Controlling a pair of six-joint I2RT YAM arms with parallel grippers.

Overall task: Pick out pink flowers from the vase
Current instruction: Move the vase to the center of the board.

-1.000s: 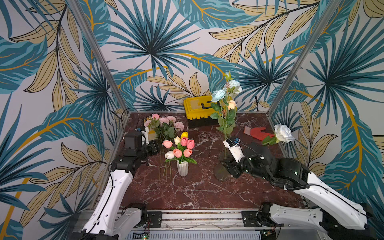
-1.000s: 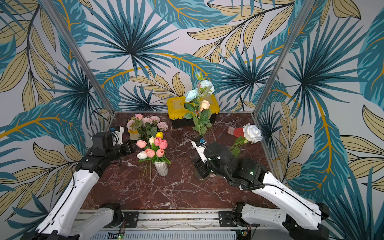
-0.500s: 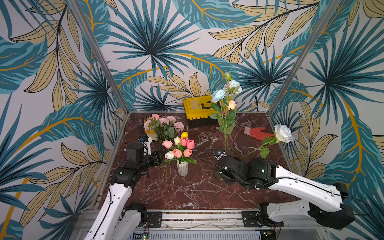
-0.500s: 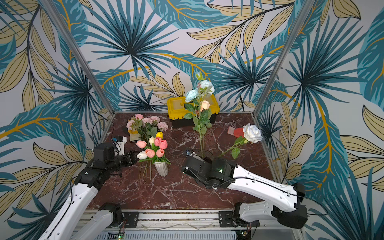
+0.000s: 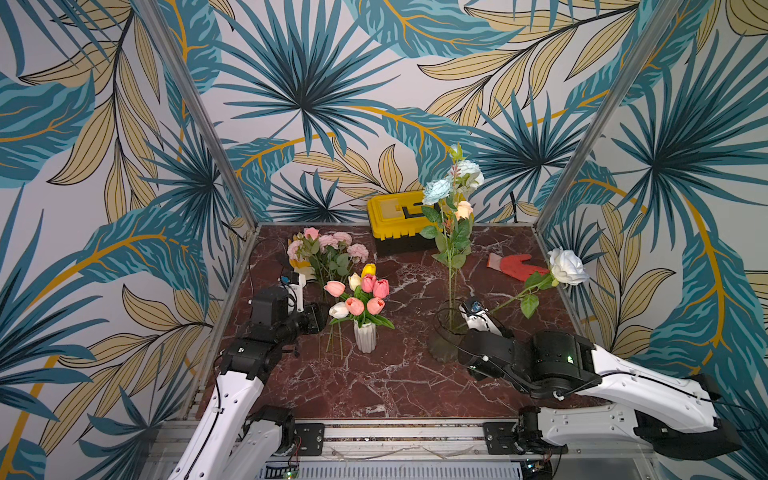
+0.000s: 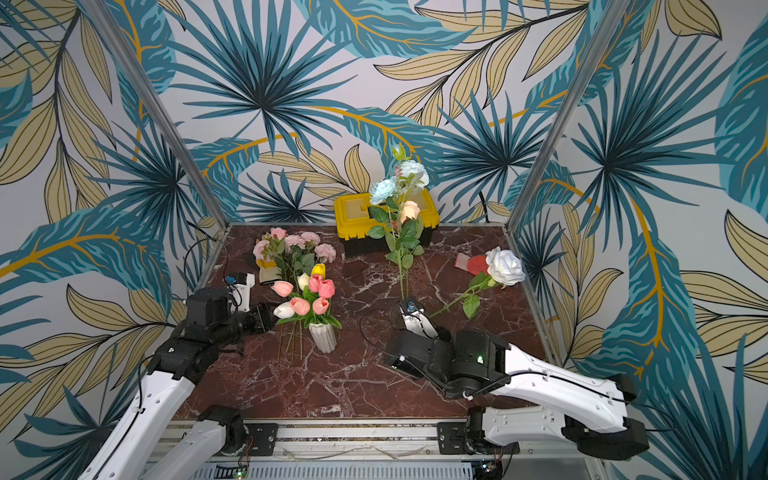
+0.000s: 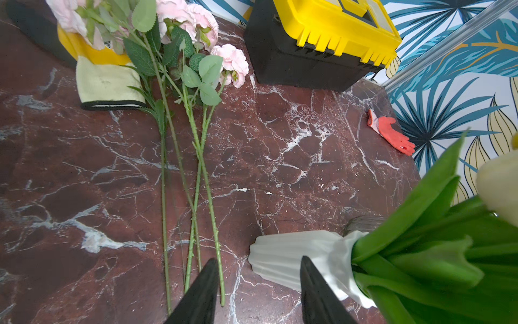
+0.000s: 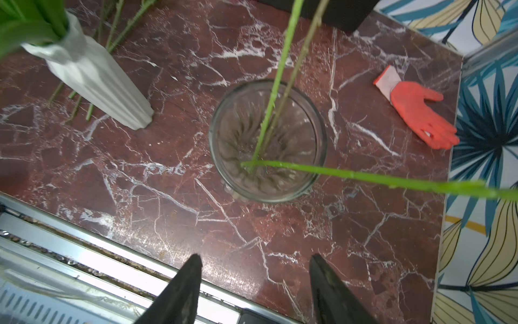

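Plainly, work the left side of the marble table (image 5: 395,374). Leave alone the glass vase (image 8: 322,157), holding only pale blue, peach and white blooms. Count as done the long-stemmed pink flowers (image 5: 328,241) lying flat at the back left, heads over a yellow glove (image 7: 106,81). Go next, probably, for the pink tulips (image 5: 368,283) standing in the white vase (image 5: 365,337). Raise the left gripper (image 7: 258,261), parted and empty near that vase, to one pink stem; pinch low, pull straight up, avoid tipping. Keep the right gripper (image 8: 255,261), spread and empty, clear. Against a second ago, find it drawn back from the glass vase's stems with jaws wider, and the left arm lower.
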